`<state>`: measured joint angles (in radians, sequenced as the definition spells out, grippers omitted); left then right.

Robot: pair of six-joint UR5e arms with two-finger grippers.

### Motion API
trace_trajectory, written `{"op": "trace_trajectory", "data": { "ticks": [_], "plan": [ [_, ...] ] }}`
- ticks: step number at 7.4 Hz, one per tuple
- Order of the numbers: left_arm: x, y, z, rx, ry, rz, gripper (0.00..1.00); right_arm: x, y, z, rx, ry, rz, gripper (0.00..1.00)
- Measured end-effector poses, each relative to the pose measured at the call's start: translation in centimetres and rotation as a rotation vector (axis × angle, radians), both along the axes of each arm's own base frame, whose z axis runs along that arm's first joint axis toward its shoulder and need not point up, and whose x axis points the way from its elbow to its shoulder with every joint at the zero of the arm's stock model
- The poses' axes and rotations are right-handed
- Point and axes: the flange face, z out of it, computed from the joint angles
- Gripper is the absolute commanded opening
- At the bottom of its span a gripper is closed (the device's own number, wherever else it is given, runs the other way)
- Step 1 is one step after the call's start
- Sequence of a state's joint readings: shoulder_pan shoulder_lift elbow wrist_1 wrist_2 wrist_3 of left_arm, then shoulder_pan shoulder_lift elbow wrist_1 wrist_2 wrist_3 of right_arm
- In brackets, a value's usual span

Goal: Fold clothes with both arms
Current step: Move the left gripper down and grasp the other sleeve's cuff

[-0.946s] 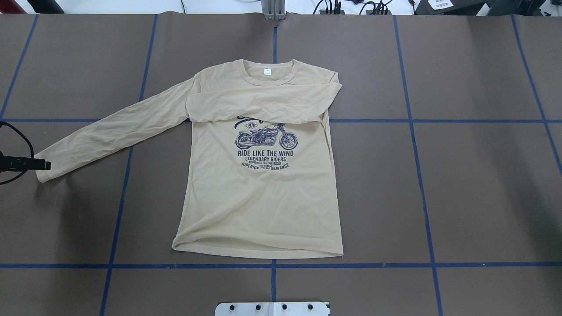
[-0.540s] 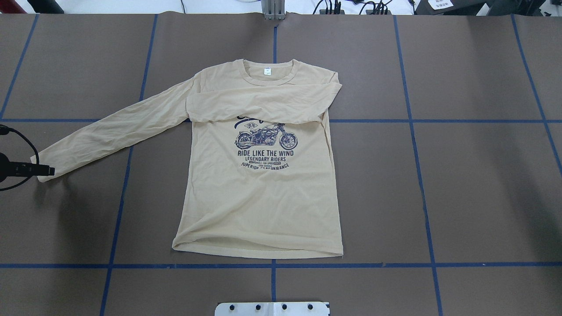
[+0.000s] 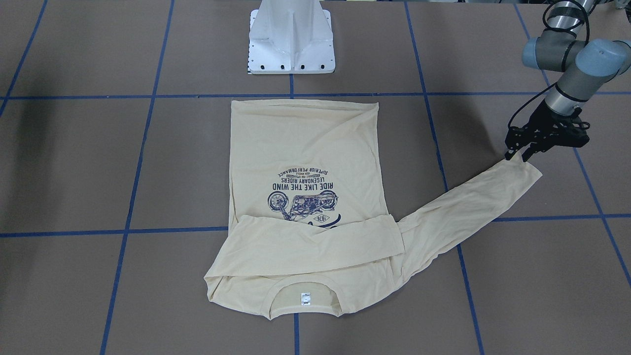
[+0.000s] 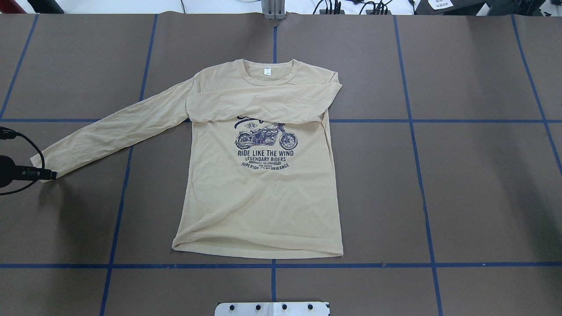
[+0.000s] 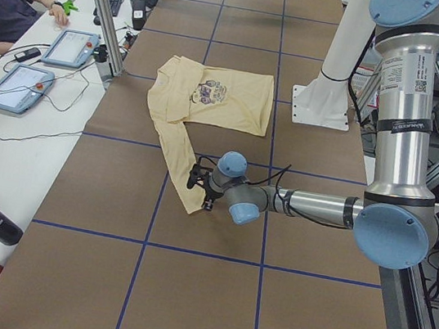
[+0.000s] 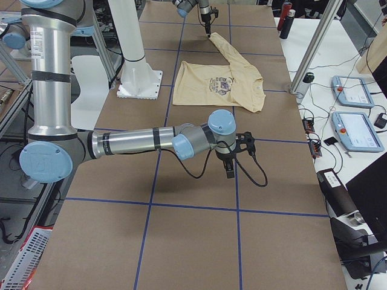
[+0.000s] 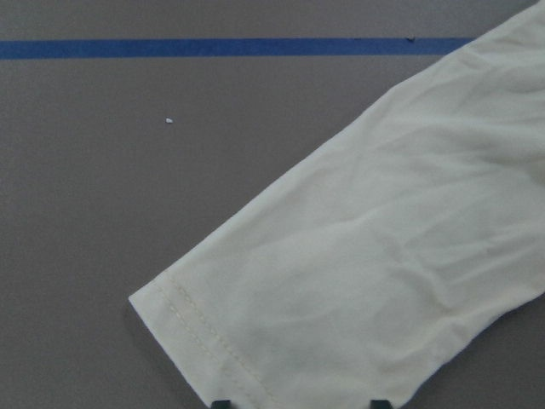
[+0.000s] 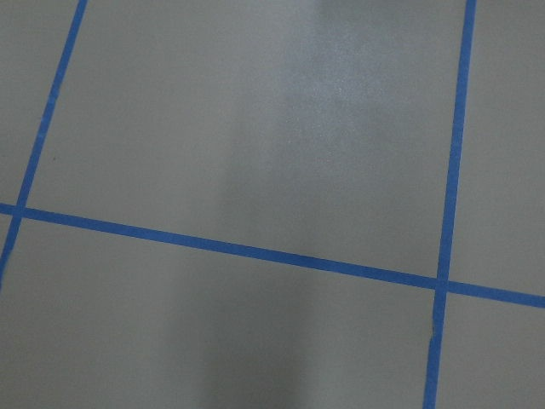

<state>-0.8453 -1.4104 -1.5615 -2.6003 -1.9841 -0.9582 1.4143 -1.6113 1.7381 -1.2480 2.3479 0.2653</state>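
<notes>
Front-facing view: the left claw hangs tips-down from the left arm, right at the cuff of the T-shirt. The outstretched sleeve runs away from the claw toward the shoulder. The body of the garment lies flat on the bench, well apart from the claw, print up, with its other sleeve folded across the chest. A white pedestal stands beyond the hem.

Overhead view: the left claw enters at the picture's left edge, and its tips meet the near corner of the cuff. Blue tape lines cross the bench.

Exterior left view: the near arm stretches low over the bench with its claw at the sleeve's end and the shirt body beyond it. A person sits at a side table.

Exterior right view: the right arm reaches low over bare bench. The right claw points down, with the T-shirt lying well beyond it. Whether this claw is spread or pressed together cannot be told.

Left wrist view: two fingertips show at the bottom edge, standing apart, so the left claw is spread. The stitched cuff lies between them and just ahead.

Right wrist view: brown bench and crossing tape lines lie under the right claw.
</notes>
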Motion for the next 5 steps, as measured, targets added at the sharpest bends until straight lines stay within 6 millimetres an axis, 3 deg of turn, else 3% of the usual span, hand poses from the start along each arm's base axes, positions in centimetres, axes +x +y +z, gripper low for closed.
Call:
{"op": "trace_trajectory", "data": {
  "ticks": [1,2,3,5],
  "plan": [
    [0.02,0.03,0.02,0.001,-0.001,0.002,0.36,0.00,-0.01,-0.05,0.000,-0.001,0.000,0.99],
    [0.02,0.06,0.06,0.001,-0.002,0.003,0.11,-0.01,-0.01,-0.07,0.000,-0.001,0.000,0.99],
    [0.01,0.11,0.11,0.001,-0.004,0.003,0.00,-0.01,-0.01,-0.09,0.000,-0.001,0.001,0.99],
    [-0.03,0.11,-0.09,0.007,-0.003,0.004,0.00,0.00,-0.04,-0.15,0.001,-0.001,0.002,0.99]
  ]
}}
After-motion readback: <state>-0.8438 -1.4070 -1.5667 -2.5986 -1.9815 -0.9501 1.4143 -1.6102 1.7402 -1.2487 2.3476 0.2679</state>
